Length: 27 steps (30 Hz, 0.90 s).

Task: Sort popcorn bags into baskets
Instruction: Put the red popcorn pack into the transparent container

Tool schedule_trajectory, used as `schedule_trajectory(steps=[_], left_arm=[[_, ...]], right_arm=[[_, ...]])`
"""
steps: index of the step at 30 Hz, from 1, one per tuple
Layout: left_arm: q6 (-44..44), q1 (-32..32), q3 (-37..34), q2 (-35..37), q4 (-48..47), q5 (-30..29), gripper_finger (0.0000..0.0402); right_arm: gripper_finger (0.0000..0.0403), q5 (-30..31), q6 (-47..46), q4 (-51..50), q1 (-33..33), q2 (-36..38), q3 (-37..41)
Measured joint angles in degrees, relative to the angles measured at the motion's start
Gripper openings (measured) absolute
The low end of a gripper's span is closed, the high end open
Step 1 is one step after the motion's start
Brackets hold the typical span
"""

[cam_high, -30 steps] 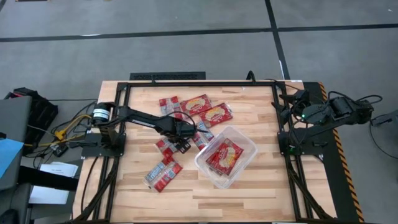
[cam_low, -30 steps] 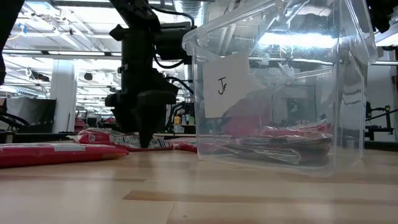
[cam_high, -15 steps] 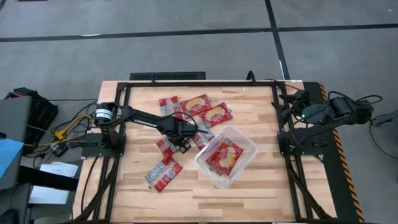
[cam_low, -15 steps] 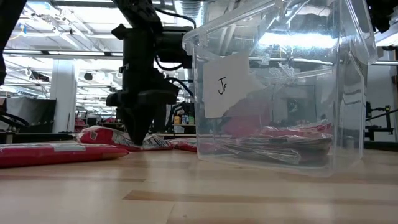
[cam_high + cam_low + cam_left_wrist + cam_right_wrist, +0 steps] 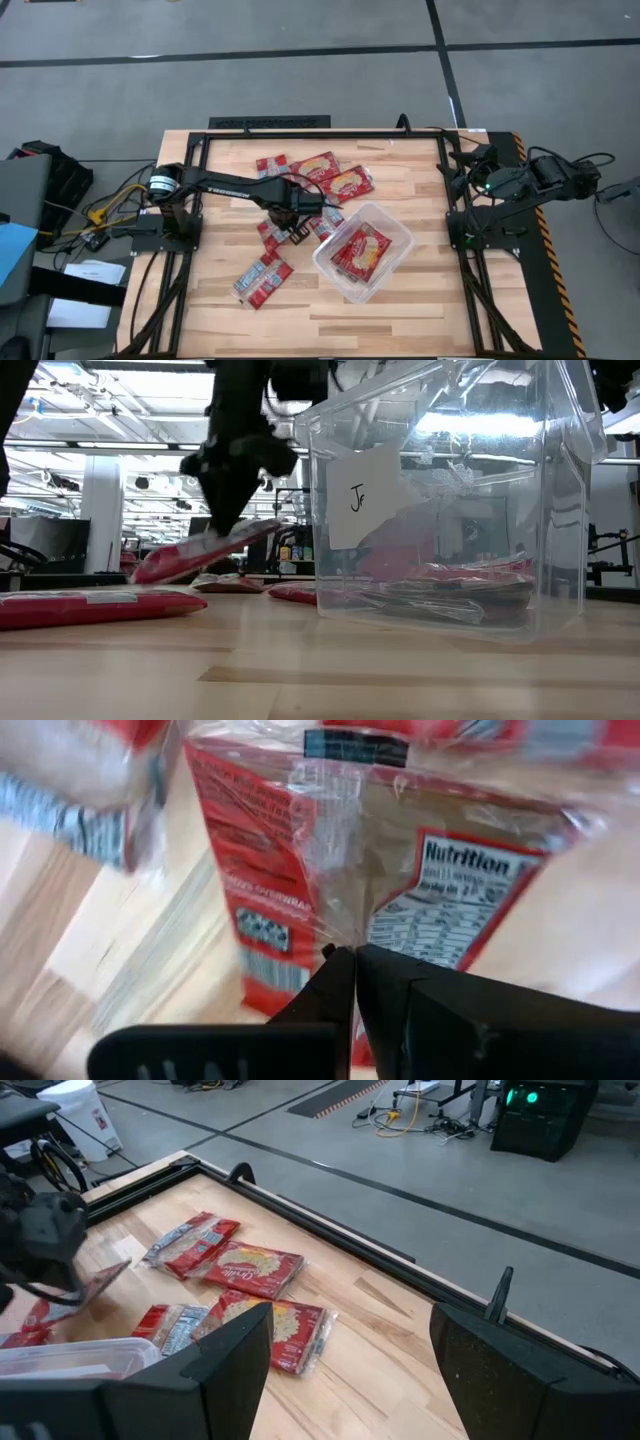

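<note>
Packet lifted, carry to the tub comes next

Near the table's [image 5: 420, 310] front edge the clear hard-walled tub [image 5: 365, 252] holds a few glossy red packets. Beside it the left gripper [image 5: 291, 216] has its fingers pinched on one crinkly flat popcorn bag [image 5: 205, 547], hanging tilted just off the wood; next it likely needs swinging over the tub rim. Farther back, loose bags [image 5: 331, 177] lie flat. The right gripper [image 5: 350, 1342] waits at the right edge, fingers spread, empty.

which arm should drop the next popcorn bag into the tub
Left. The left gripper already holds a popcorn bag lifted off the table beside the clear tub; the right gripper is parked at the table's edge.
</note>
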<state>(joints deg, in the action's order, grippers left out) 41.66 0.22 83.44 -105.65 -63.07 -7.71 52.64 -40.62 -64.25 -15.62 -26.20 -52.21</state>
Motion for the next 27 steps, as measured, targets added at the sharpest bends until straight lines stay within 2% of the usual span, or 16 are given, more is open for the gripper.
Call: schedule_trajectory(steps=[13, 17, 20, 22, 27], left_arm=[[2.6, -3.1, 13.8, 0.1, -5.1, -0.7, 0.0], [2.7, -4.3, 17.3, 0.3, -6.8, -6.0, 0.0], [-0.4, -5.1, 17.7, 0.3, -7.1, -11.1, 0.0004], [-3.6, -5.3, 16.8, 0.3, -6.8, -12.1, 0.0017], [-7.3, -2.4, 11.8, 0.2, -5.6, -7.5, 0.0087]], right_arm=[[0.0295, 0.0, 0.0, 0.0, 0.0, 0.0, 0.0], [0.0295, 0.0, 0.0, 0.0, 0.0, 0.0, 0.0], [0.0295, -0.3, 0.0, 0.0, 0.0, 0.0, 0.0], [0.0295, -0.3, 0.0, 0.0, 0.0, 0.0, 0.0], [0.0295, -0.3, 0.0, 0.0, 0.0, 0.0, 0.0]])
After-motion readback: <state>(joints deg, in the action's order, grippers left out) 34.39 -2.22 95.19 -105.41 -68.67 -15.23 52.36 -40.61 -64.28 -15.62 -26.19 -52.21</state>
